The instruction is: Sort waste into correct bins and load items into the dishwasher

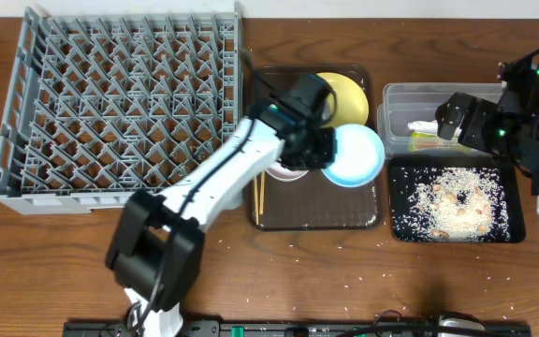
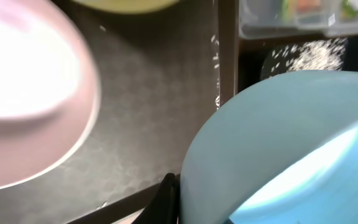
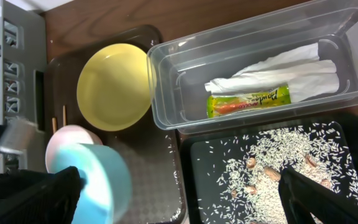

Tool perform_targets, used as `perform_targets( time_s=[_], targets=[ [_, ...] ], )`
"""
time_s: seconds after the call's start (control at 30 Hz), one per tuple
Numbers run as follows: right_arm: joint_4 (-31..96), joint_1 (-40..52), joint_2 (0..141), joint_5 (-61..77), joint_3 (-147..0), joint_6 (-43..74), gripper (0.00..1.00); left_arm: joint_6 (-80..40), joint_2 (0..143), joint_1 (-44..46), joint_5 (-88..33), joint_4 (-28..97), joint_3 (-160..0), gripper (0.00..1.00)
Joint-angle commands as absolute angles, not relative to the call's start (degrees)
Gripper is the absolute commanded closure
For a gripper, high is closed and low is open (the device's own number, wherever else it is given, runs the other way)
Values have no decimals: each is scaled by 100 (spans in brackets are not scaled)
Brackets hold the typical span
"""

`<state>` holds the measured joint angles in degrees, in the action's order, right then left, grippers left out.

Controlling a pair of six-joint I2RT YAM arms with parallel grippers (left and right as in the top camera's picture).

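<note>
Two robot arms reach over a wooden desk (image 1: 64,271), with a large grey dish rack (image 1: 120,103) at its left end. Right of the rack lies a dark brown serving tray (image 1: 316,211). Further right, a shallow black tray (image 1: 517,229) sits at the near side, touching or nearly touching a clear tub (image 1: 391,94) behind it.

A yellow plate (image 1: 352,94) rests at the far end of the serving tray. The left hand (image 1: 330,152) is pressed together on the rim of a light blue bowl (image 1: 356,154), holding it tilted over the serving tray's right edge. A white bowl (image 1: 288,172) sits on the serving tray just left of it, partly under the arm.

The right hand (image 1: 449,117) hangs above the tub with its fingers spread wide, gripping nothing.

Inside the tub lie a crumpled white napkin (image 3: 284,68) and, just in front of it, a green-and-yellow wrapper (image 3: 248,101). Two wooden chopsticks (image 1: 259,192) lie along the serving tray's left side. Rice grains and beige scraps (image 1: 452,197) cover the black tray, with stray grains dotting the desk nearby.
</note>
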<state>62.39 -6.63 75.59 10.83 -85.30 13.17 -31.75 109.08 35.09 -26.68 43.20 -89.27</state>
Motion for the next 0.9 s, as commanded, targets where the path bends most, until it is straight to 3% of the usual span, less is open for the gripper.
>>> perform_targets(
  time_s=[0.0,0.17,0.33,0.6,0.87],
  targets=[
    [6263,-711,7566,1052,-8538,1262,1,-2867,10337,3035,-2563,4438,-8910,93],
    [6263,-711,7566,1052,-8538,1262,1,-2847,9553,2196,-917,4847,-8910,93],
    [6263,-711,7566,1052,-8538,1262,1,-2799,8910,1540,1747,4947,-8910,93],
    [6263,-711,7566,1052,-8538,1262,1,-2659,9122,1619,4943,4945,-8908,93],
    [6263,-711,7566,1052,-8538,1262,1,-2659,9848,1966,6770,4976,-8908,93]
  ],
)
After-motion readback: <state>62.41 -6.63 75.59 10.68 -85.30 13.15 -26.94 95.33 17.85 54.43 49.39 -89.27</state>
